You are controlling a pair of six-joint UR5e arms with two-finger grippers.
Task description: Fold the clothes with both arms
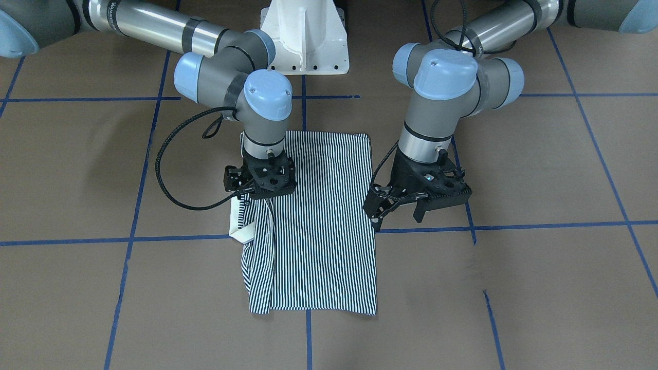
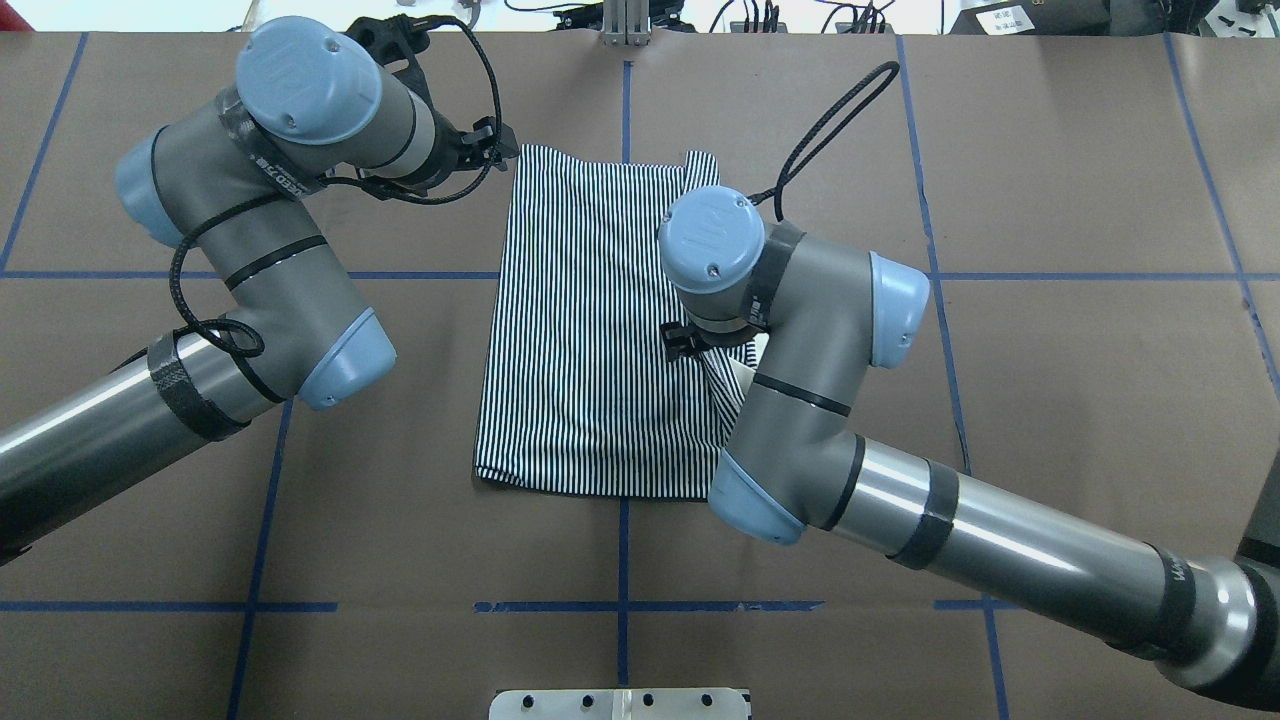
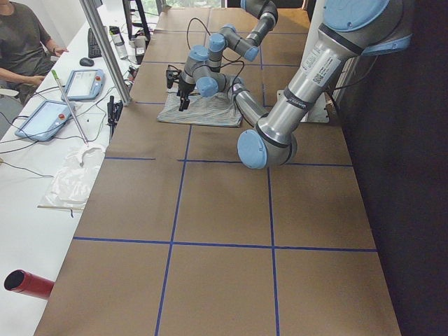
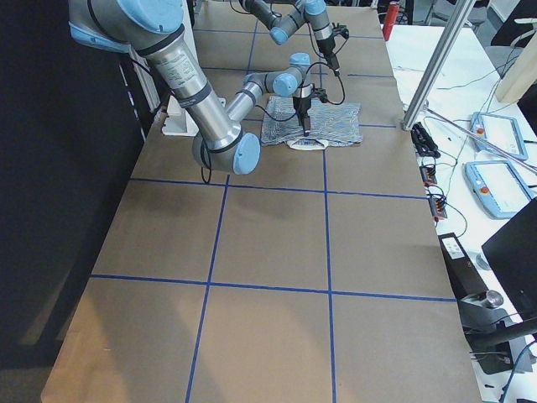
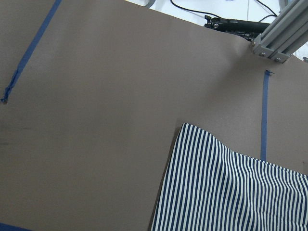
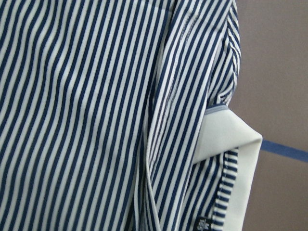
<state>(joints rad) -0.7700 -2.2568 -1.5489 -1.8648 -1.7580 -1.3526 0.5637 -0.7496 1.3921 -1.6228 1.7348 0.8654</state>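
- Currently the striped polo shirt (image 1: 324,221) lies on the brown surface (image 1: 540,288) directly out from the white pedestal base (image 1: 304,41). It is close to the base but not touching it, and is already reduced to a tall rectangle with its sleeves tucked out of sight.
- The cream collar (image 1: 240,226) pokes out of the long edge on the robot's right of the pedestal base, about halfway along. That untidy edge looks like the one being worked on.
- The right tool (image 1: 257,194) stands on the shirt just above the collar, on the pedestal side of it, pointing straight down.
  - Its fingertips are hidden under its own body.
  - A ridge of cloth (image 1: 271,246) runs away from the pedestal base starting at the tool, and stripes bunch beneath it. I judge it open and holding nothing yet, probably there to carry that edge inward.
- The right wrist view shows the cloth very close, with a turned-over flap and the collar at its edge.
- The left tool (image 1: 397,213) hangs off the opposite long edge, on the robot's left of the pedestal base.
  - It is just beside the cloth and not touching it.
  - Its fingers are spread and grasp nothing.
  - It seems parked there to stay clear while the other arm works, or ready to pin that side.
- The left wrist camera sees one shirt corner and bare surface, which fits a waiting pose.
- The fold appears well advanced. The next move calls for keeping the collar from spilling out again.
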